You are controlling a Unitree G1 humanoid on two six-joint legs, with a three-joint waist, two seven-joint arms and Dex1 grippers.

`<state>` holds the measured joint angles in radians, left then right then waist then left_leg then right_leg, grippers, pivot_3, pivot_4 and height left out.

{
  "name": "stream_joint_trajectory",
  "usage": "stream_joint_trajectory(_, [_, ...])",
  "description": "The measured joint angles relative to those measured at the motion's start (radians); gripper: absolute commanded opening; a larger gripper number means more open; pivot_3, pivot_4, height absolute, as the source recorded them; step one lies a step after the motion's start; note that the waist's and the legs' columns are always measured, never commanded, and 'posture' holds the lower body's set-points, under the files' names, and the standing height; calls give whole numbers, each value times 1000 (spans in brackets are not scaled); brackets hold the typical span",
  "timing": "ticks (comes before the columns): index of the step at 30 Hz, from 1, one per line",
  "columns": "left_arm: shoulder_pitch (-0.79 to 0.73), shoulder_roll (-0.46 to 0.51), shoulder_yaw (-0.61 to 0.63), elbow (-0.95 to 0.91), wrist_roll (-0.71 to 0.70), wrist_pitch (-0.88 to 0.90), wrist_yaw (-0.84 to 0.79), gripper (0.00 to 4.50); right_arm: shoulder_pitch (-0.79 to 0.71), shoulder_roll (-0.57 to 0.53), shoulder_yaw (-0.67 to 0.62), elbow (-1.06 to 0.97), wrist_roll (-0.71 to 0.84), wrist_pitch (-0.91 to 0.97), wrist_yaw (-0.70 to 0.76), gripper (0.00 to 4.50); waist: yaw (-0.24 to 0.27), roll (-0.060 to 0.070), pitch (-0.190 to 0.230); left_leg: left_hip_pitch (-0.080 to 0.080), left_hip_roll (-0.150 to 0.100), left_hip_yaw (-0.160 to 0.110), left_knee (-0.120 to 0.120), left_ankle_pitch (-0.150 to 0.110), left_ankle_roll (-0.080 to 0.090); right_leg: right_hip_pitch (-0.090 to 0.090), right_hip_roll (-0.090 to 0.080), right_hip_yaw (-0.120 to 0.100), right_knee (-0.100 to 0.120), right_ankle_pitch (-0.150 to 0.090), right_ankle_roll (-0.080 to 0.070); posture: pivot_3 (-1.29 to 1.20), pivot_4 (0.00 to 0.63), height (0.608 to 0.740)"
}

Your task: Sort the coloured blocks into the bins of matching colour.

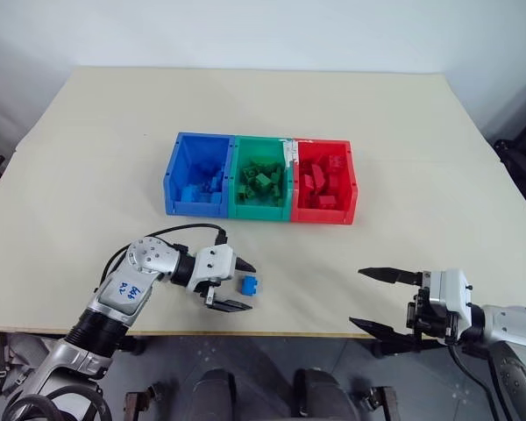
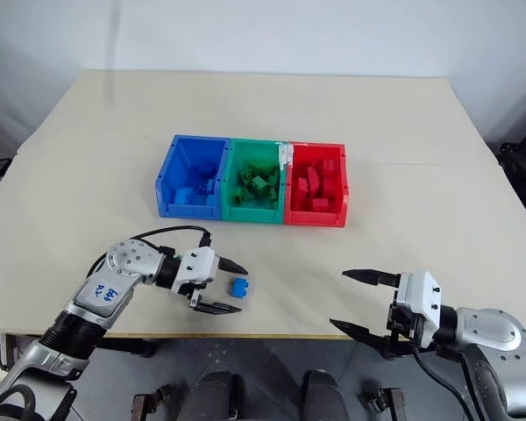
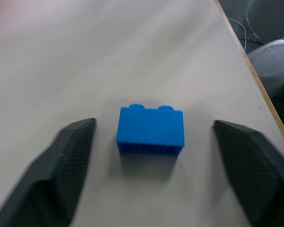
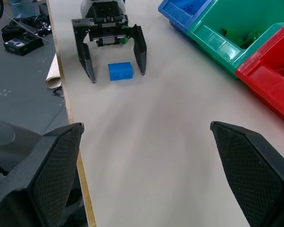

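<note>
A small blue block (image 1: pixel 248 284) lies on the beige table near its front edge. My left gripper (image 1: pixel 243 286) straddles it, one black finger on each side. The left wrist view shows the blue block (image 3: pixel 150 131) with a clear gap to each finger, so the gripper is open and not touching it. The right wrist view shows the same block (image 4: pixel 119 71) between those fingers. My right gripper (image 1: pixel 358 297) hangs open and empty over the table's front edge, at the right. The joined bins stand mid-table: blue (image 1: pixel 193 208), green (image 1: pixel 259 211), red (image 1: pixel 323 215), each holding several blocks of its own colour.
The table's front edge (image 1: pixel 289 334) runs just below my left gripper and behind my right gripper's lower finger. Bare tabletop separates the blue block from the bins and stretches behind them to the wall.
</note>
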<state>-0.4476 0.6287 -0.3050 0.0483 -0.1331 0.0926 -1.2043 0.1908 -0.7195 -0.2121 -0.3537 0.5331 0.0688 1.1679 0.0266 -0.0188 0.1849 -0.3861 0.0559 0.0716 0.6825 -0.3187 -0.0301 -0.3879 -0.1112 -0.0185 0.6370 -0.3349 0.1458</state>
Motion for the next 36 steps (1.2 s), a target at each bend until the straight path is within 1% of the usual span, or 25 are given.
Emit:
stream_joint_trajectory(2, [1, 0, 0, 0, 1, -3, 0, 2438, -4, 0, 5, 0, 0, 0, -2, 4500, -1, 0, 0, 0, 0, 0, 0, 0, 0, 0, 0, 0, 0, 0, 0, 0, 150, 740])
stream_joint_trajectory(3, [1, 1, 0, -1, 1, -4, 0, 2208, -7, 0, 8, 0, 0, 0, -2, 4500, -2, 0, 0, 0, 0, 0, 0, 0, 0, 0, 0, 0, 0, 0, 0, 0, 150, 740])
stream_joint_trajectory(5, [3, 2, 0, -1, 1, -6, 0, 1573, -12, 0, 9, 0, -2, -1, -2, 4500, -2, 0, 0, 0, 0, 0, 0, 0, 0, 0, 0, 0, 0, 0, 0, 0, 150, 740])
stream_joint_trajectory(6, [3, 2, 0, -1, 2, -7, 1, 1467, -14, 0, 10, 0, -3, -1, -2, 4500, -1, 0, 0, 0, 0, 0, 0, 0, 0, 0, 0, 0, 0, 0, 0, 0, 150, 740])
stream_joint_trajectory(10, [13, 2, 14, -1, 1, -13, 18, 1470, -33, 0, 19, 2, -4, -1, -1, 4500, -3, 0, 0, 0, 0, 0, 0, 0, 0, 0, 0, 0, 1, 0, 0, 0, 150, 740])
stream_joint_trajectory(13, [32, -1, 39, -1, -7, -18, 48, 1470, -59, 2, 50, 2, -3, 3, -4, 4500, -3, 0, 0, 0, 0, 0, 0, 1, 0, 0, 0, 0, 1, 0, 0, 0, 150, 740])
stream_joint_trajectory(15, [66, -27, 113, 6, -40, -22, 95, 1470, -89, 26, 67, 1, 4, 18, -18, 4500, -7, 0, 0, 0, 1, 0, 0, 0, 0, -1, 0, 0, 2, 0, 0, 0, 150, 740])
stream_joint_trajectory(17, [87, -61, 191, 2, -108, -5, 140, 1470, -120, 53, 87, 0, 14, 33, -43, 4500, -6, 0, 0, -1, 1, -1, 0, 1, 0, -2, 0, 0, 3, 0, 0, 0, 150, 740])
stream_joint_trajectory(20, [75, -97, 349, -10, -213, 77, 260, 1470, -183, 127, 95, -10, 29, 40, -112, 4500, -6, 0, 0, -1, 1, -1, 0, 1, 0, -3, 0, 0, 4, 0, 0, 0, 150, 740])
stream_joint_trajectory(23, [8, -118, 471, -21, -288, 175, 395, 1470, -238, 179, 97, -12, 23, 38, -179, 4500, -2, 0, 0, -1, 0, -1, 1, 1, 0, -2, -1, -1, 4, 0, 0, 0, 150, 740])
stream_joint_trajectory(26, [-74, -122, 522, 18, -289, 221, 514, 1470, -281, 205, 98, -11, 11, 38, -230, 4500, -2, 0, 0, -1, -1, -1, 1, 1, 0, -2, -2, -1, 5, 0, 0, 0, 150, 740])
stream_joint_trajectory(29, [-186, -150, 510, 156, -235, 234, 618, 1470, -303, 223, 102, 1, -5, 41, -270, 4500, 1, 0, 0, -2, -2, -2, 1, 1, 0, -2, -2, -2, 5, 0, 0, 0, 150, 740])
stream_joint_trajectory(32, [-263, -161, 478, 269, -183, 233, 655, 1470, -313, 225, 121, 4, -7, 41, -282, 4500, -3, -1, 0, -3, -2, -1, 0, 1, 0, -3, -2, -2, 6, 0, 1, 0, 150, 740])
stream_joint_trajectory(34, [-314, -174, 460, 352, -167, 223, 655, 2197, -314, 225, 127, 6, -10, 41, -280, 4500, -3, -1, 0, -4, -2, -1, 0, 1, 0, -4, -1, -2, 6, 0, 1, 0, 150, 740])
stream_joint_trajectory(36, [-338, -176, 444, 383, -153, 220, 646, 2762, -317, 225, 129, 6, -14, 41, -277, 4500, -7, -1, 0, -4, -2, -1, 0, 1, 0, -4, -1, -2, 5, 0, 1, 0, 150, 740])
